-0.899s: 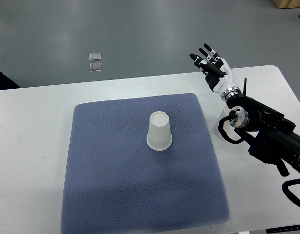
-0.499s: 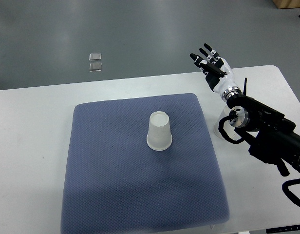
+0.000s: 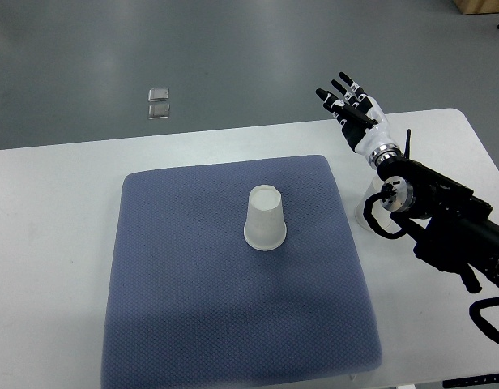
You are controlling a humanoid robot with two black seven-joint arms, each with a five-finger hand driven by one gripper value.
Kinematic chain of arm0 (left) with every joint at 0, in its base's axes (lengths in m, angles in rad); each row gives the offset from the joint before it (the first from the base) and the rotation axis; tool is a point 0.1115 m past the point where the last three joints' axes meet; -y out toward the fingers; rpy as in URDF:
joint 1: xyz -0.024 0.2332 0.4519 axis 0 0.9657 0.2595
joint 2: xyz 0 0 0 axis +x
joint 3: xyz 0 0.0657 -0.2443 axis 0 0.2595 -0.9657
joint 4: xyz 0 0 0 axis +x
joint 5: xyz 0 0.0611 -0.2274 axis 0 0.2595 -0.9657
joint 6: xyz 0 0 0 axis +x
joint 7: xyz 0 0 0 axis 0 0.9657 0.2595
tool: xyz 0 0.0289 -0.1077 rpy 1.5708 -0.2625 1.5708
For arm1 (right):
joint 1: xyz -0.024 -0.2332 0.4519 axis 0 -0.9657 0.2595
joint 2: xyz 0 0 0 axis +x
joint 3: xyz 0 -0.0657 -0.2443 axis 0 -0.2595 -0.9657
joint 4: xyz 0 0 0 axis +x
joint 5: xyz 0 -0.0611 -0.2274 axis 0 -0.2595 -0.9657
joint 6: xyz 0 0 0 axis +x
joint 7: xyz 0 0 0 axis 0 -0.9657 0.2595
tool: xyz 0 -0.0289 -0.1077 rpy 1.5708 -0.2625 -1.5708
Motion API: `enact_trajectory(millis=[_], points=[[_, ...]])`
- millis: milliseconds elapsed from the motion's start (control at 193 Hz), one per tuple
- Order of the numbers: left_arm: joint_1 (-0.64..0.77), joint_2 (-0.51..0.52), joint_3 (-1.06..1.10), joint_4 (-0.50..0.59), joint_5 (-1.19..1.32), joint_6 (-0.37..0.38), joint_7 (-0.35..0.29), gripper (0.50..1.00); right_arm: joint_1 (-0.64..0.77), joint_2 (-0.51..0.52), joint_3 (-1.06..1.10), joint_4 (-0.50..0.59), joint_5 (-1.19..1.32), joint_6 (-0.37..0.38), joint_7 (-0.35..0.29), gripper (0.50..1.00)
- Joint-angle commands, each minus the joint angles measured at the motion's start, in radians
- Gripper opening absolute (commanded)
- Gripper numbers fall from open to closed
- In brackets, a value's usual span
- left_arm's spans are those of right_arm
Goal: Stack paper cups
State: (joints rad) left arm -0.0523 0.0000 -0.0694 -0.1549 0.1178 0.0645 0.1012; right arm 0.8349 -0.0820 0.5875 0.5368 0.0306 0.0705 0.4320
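A white paper cup point(image 3: 265, 217) stands upside down near the middle of the blue-grey mat point(image 3: 193, 308). My right hand point(image 3: 349, 101) is raised over the table's far right edge, well to the right of and beyond the cup, fingers spread and holding nothing. Its black forearm point(image 3: 444, 219) runs in from the right edge. A pale rounded thing point(image 3: 368, 212), perhaps a second cup, shows on the table just right of the mat, mostly hidden by the forearm. The left arm does not show.
The mat lies on a white table point(image 3: 55, 211) whose far edge runs just past the mat. Two small clear squares point(image 3: 159, 104) lie on the grey floor beyond.
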Motion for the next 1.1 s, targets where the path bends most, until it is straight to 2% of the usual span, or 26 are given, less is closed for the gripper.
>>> enact_trajectory(millis=[0,774,1096], points=[[0.0,0.0,0.0,0.003,0.0,0.0,0.0,1.0,0.001,-0.001,0.0,0.0,0.0,0.0,-0.001,0.913],[0.0,0.0,-0.001,0.001,0.0,0.0,0.0,1.0,0.026,-0.012,0.0,0.011,-0.005,-0.002,-0.002,0.913],[0.0,0.0,-0.001,0.001,0.0,0.0,0.0,1.0,0.066,-0.054,-0.002,0.028,-0.011,0.002,-0.009,0.913]])
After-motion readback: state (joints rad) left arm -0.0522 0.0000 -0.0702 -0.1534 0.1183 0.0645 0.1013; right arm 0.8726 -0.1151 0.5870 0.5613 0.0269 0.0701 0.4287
